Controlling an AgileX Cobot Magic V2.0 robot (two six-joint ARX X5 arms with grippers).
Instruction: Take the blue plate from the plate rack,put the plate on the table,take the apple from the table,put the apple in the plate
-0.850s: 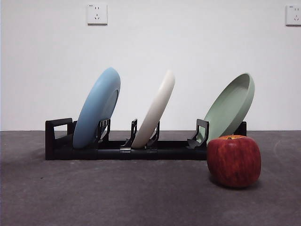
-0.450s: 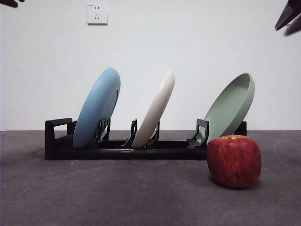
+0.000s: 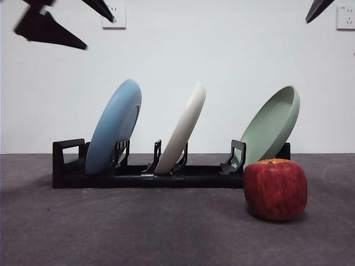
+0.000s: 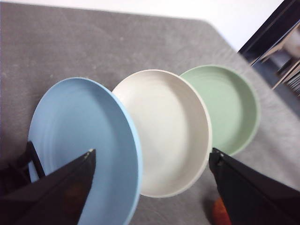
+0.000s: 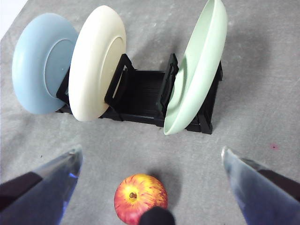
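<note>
The blue plate [image 3: 113, 127] leans upright in the left slot of the black plate rack [image 3: 69, 166] on the dark grey table [image 3: 138, 233]. The apple [image 3: 275, 189], dark red with a yellow stem patch, stands on the table in front of the rack's right end. My left gripper [image 3: 100, 34] hangs open, high above the blue plate, which shows below it in the left wrist view [image 4: 79, 136]. My right gripper [image 5: 151, 150] is open and empty, high above the apple [image 5: 139, 197]; only a black tip [image 3: 319, 8] shows at the front view's top right.
A cream-white plate [image 3: 182, 130] stands in the rack's middle slot and a pale green plate [image 3: 272, 126] in the right one, just behind the apple. Two wall sockets sit on the white wall behind.
The left gripper has come down into the top left of the front view, above the blue plate. The right gripper's tip has shifted a little at the top right. Plates and apple have not moved.
</note>
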